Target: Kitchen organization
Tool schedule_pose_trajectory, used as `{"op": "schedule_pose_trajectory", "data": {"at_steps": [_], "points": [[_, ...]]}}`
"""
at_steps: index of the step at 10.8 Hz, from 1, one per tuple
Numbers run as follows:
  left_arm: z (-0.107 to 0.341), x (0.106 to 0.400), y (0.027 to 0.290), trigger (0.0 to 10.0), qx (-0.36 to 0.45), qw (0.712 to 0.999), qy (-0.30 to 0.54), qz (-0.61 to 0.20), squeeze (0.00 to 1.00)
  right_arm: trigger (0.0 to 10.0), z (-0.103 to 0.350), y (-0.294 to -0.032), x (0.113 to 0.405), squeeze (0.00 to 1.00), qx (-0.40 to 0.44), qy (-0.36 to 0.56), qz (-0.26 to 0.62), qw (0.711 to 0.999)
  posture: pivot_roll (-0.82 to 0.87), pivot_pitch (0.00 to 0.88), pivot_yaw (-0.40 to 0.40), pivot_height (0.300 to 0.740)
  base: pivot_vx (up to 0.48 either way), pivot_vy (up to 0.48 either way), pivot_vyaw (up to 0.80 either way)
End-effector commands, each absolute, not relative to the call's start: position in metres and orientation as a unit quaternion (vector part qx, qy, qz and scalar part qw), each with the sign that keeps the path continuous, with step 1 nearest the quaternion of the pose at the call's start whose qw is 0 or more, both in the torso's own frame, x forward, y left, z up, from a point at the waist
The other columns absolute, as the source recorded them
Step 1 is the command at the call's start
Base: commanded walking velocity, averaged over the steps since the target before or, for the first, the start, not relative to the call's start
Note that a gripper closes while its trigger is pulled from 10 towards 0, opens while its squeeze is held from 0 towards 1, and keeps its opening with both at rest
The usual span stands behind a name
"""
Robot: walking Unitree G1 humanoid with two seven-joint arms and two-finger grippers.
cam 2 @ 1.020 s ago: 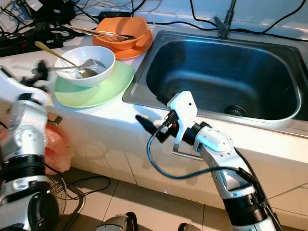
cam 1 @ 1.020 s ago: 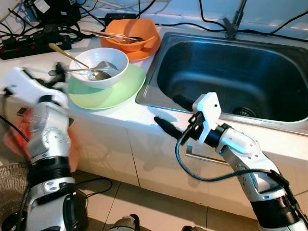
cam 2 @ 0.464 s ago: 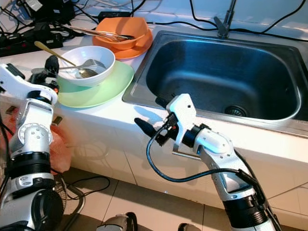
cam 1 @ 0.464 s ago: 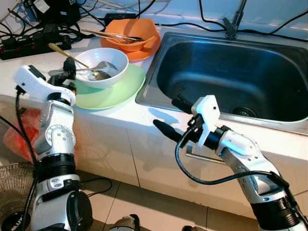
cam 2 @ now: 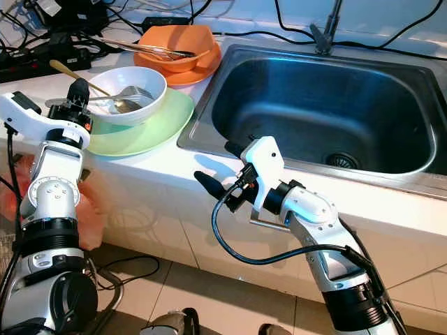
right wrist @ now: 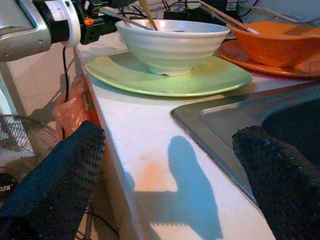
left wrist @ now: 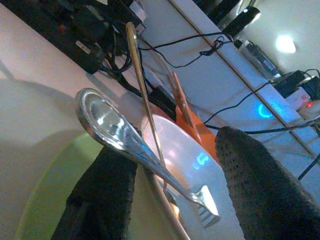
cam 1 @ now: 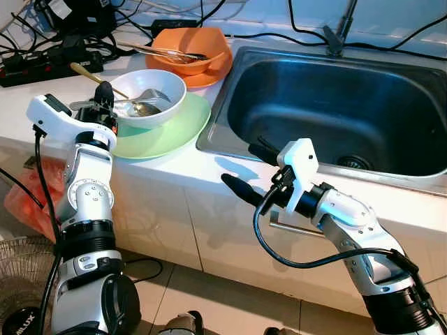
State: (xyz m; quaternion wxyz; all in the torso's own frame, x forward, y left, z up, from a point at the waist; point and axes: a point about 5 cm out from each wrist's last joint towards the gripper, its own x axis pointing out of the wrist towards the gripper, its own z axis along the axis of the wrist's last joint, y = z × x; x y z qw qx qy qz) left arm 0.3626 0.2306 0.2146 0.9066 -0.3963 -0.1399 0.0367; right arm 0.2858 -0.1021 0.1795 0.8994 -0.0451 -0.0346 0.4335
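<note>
White counter (cam 1: 174, 164) beside the steel sink (cam 1: 335, 105) carries two bowls: one white bowl (cam 1: 150, 94) on a green plate (cam 1: 167, 132), one orange bowl (cam 1: 188, 49). Left gripper (left wrist: 175, 200) is spread around the silver fork handle (left wrist: 107, 125) resting on the white bowl's rim. Right gripper (cam 1: 246, 167) hovers spread wide over the counter edge, holding nothing.

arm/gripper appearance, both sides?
Both arms silver with ribbed black joint bands. White housings at the wrists, a black cable looping from each. Left gripper and right gripper: two long black fingers each, pads finely dotted.

bowl (cam 1: 147, 95) on plate (cam 1: 164, 134), left of sink (cam 1: 335, 105) (second bowl (cam 1: 188, 50) behind it).
</note>
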Motion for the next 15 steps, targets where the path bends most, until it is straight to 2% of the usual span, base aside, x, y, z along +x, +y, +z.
{"op": "schedule_pose_trajectory", "data": {"at_steps": [1, 15], "points": [[0.220, 0.362, 0.232, 0.0, -0.407, 0.900, -0.150, 0.032, 0.00, 10.0, 0.180, -0.101, 0.284, 0.00, -0.040, -0.035, 0.437, 0.898, 0.03, 0.128, 0.066, 0.740, 0.000, 0.000, 0.00], [0.234, 0.363, 0.233, 0.0, -0.416, 0.892, -0.176, 0.013, 0.00, 10.0, 0.179, -0.102, 0.289, 0.00, -0.037, -0.039, 0.421, 0.905, 0.03, 0.126, 0.071, 0.740, 0.000, 0.000, 0.00]]}}
